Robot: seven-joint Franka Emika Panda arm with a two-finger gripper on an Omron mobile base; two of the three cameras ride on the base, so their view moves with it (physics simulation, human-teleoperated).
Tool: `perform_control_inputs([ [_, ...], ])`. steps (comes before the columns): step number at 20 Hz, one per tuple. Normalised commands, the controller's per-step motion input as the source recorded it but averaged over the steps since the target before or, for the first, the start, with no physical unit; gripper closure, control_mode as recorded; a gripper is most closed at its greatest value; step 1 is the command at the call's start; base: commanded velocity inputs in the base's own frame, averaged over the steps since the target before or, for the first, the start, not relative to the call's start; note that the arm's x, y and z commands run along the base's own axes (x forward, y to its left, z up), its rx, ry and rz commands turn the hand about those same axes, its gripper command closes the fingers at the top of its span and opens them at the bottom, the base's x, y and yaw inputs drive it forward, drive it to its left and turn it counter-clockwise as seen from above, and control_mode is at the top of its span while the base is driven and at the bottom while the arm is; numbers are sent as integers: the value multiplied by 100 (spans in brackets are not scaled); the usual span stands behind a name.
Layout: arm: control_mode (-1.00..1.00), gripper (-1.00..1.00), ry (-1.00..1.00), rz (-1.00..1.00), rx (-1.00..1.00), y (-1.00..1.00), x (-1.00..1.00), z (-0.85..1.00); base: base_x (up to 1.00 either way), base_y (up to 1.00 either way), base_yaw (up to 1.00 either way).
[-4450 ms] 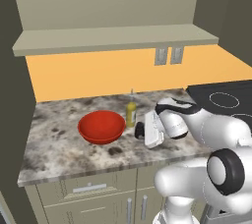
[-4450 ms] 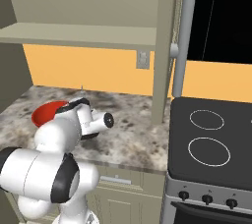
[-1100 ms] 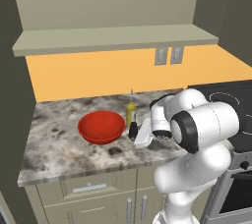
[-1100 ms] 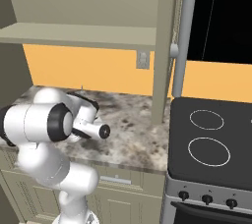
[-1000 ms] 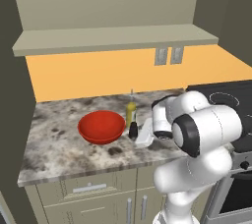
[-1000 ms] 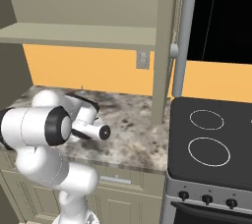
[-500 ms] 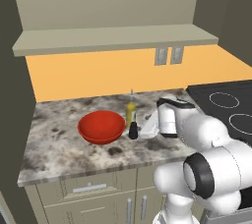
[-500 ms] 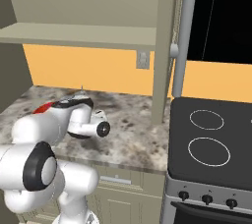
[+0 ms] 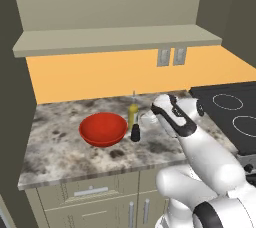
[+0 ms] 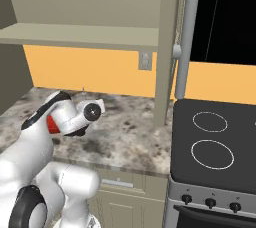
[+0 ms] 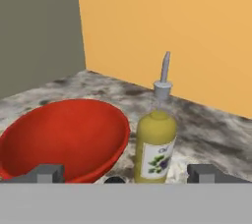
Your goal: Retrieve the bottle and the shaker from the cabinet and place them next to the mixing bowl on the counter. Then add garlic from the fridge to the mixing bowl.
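Standing upright beside the glossy red mixing bowl [image 11: 64,137], the slim yellow-liquid bottle [image 11: 155,145] and short black shaker [image 9: 135,133] sat on the speckled table [image 9: 65,144]; both looked light, rigid, slippery, best taken mid-body. The end effector [image 11: 125,173] was spread, empty.

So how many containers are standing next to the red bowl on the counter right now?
2. The bottle stands upright at the right of the mixing bowl; the shaker stands just in front of the bottle. Nothing else shows beside the bowl.
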Motion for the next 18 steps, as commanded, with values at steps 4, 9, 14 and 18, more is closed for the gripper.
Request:
perform_control_inputs([
  [4,-100,-100,25,-13,0,-10,-26,95,0,0,0],
  [9,-100,-100,11,-12,0,-13,-40,76,0,0,0],
  [14,-100,-100,0,-16,0,-11,-81,48,0,0,0],
  [18,-100,-100,-3,-16,0,2,-100,12,0,0,0],
])
